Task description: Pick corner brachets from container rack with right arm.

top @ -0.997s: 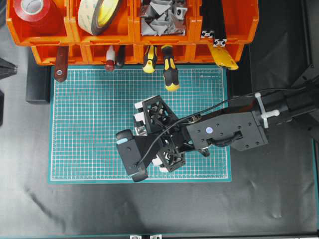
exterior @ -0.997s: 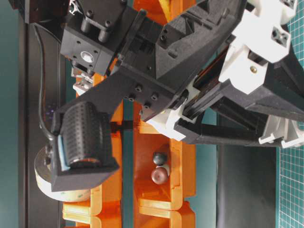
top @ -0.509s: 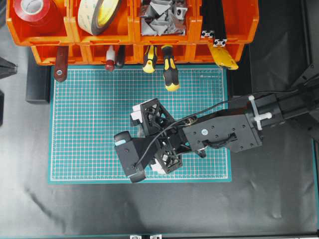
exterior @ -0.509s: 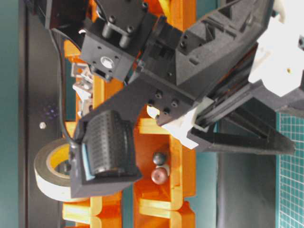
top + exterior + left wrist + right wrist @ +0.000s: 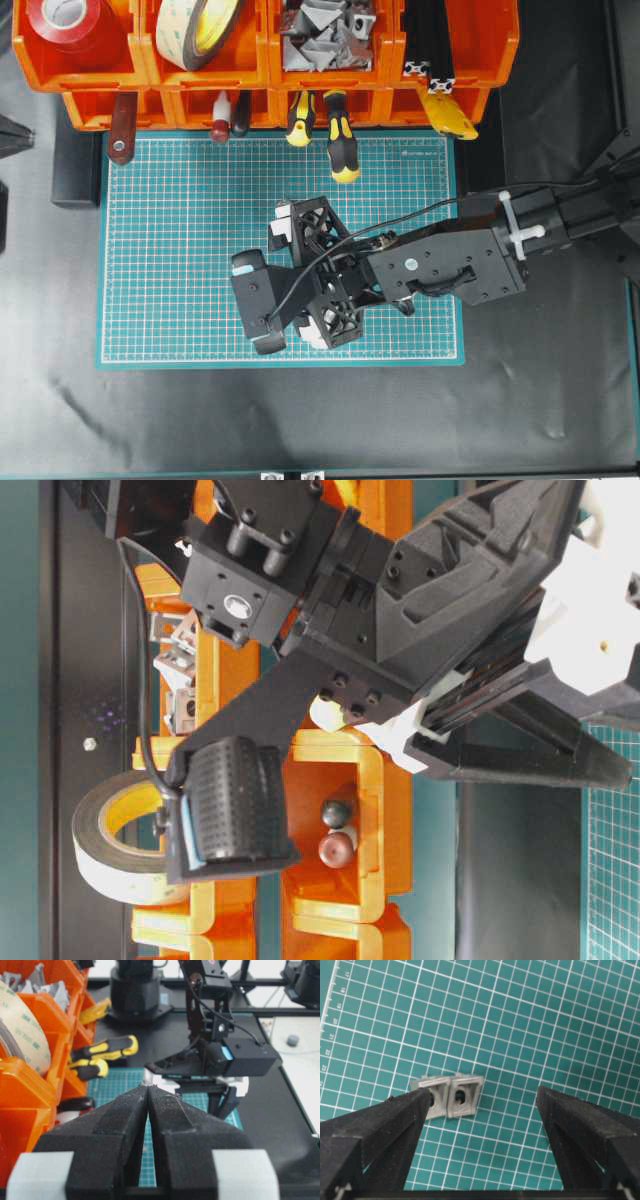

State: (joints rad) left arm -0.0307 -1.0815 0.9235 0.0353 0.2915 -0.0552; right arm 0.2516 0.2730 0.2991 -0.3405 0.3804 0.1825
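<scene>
Corner brachets (image 5: 451, 1096) lie dropped on green mat (image 5: 530, 1020), right claw (image 5: 482, 1110) spread above; next: rack's bracket bin at 12 o'clock.

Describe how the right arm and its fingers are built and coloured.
The right arm is a black boxy body with screw holes, a white fitting and a thin black cable running to a black camera block. Its gripper has black latticed fingers on white mounts.
</scene>
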